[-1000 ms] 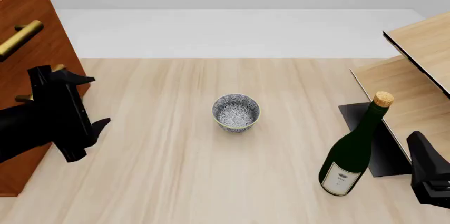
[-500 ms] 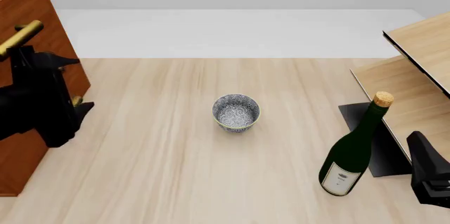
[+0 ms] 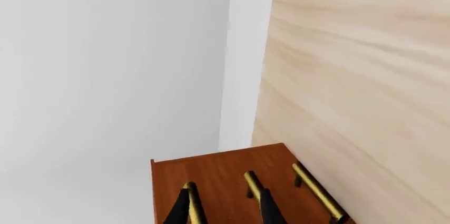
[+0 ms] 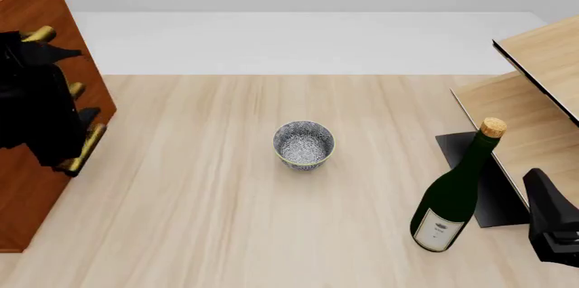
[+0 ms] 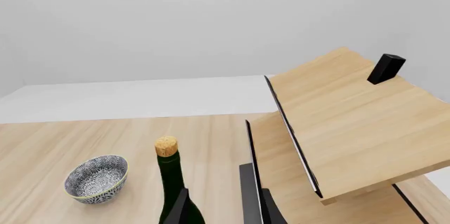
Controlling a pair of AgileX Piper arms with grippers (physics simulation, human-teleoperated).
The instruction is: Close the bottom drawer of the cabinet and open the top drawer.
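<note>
At tabletop's left edge, cabinet stood; left claw hung before its front, fingers widely parted, holding nothing, astride middle brass handle. Top drawer appeared shut. Judgement: centre claw on top handle, clamp, pull straight out.

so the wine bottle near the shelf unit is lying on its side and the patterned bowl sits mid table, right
Not quite. The wine bottle stands upright on its base, cork at the top, as the front view shows; it is not lying on its side. The rest holds: it is near the shelf unit, and the patterned bowl sits mid table.
</note>
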